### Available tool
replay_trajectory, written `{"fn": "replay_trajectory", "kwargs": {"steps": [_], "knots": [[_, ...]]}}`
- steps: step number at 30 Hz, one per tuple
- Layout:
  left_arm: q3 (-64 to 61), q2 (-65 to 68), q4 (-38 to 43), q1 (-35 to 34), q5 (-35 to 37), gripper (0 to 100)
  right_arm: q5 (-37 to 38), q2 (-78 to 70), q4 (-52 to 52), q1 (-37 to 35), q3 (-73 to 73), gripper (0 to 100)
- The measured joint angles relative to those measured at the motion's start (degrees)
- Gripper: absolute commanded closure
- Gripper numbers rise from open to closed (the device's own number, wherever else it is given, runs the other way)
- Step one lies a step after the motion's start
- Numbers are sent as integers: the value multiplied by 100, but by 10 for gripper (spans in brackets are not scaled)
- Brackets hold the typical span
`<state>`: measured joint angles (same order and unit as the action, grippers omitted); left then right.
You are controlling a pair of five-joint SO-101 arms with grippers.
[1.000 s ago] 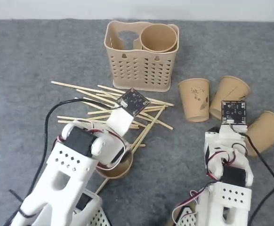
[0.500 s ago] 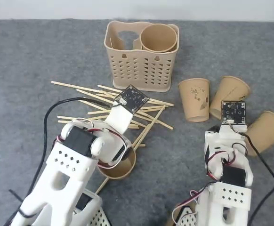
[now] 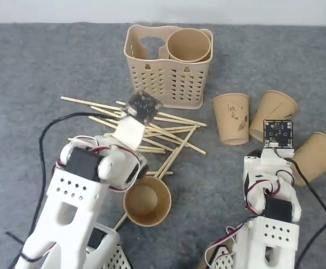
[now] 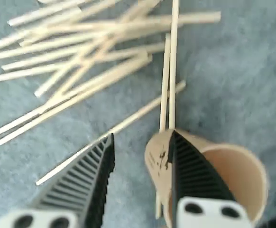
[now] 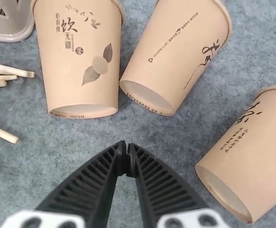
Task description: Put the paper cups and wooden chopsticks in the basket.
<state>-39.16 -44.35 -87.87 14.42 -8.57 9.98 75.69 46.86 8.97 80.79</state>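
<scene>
Since a second ago the left arm had swung leftward, uncovering the loose paper cup (image 3: 147,200) on the grey carpet (image 3: 40,67), round mouth facing the high camera. Wrist view: left gripper (image 4: 142,138) part open, ribbed black jaws apart, one against that cup's wall. Thin pale wooden chopsticks (image 3: 157,130) lay scattered before the perforated basket (image 3: 168,84), one nested cup (image 3: 189,45) inside. Wrist view: right gripper (image 5: 127,153) clenched empty near three tipped cups (image 5: 78,57) with printed sides

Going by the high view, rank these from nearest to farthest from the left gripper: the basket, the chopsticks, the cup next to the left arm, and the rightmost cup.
1. near cup: right beside the left gripper.
2. chopsticks: just beyond it, mid-table.
3. basket: at the back.
4. rightmost cup: far off on the right side.
</scene>
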Motion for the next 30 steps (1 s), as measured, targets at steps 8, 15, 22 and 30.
{"fn": "replay_trajectory", "kwargs": {"steps": [8, 15, 22, 30], "knots": [[-431, 0, 0, -316, -360, 821, 0, 0, 0, 0, 0, 986], [9, 0, 0, -747, -360, 820, 0, 0, 0, 0, 0, 986], [765, 0, -448, -1301, -440, 821, 0, 0, 0, 0, 0, 986], [870, -519, -1081, -1565, -1310, 819, 0, 0, 0, 0, 0, 986]]}}
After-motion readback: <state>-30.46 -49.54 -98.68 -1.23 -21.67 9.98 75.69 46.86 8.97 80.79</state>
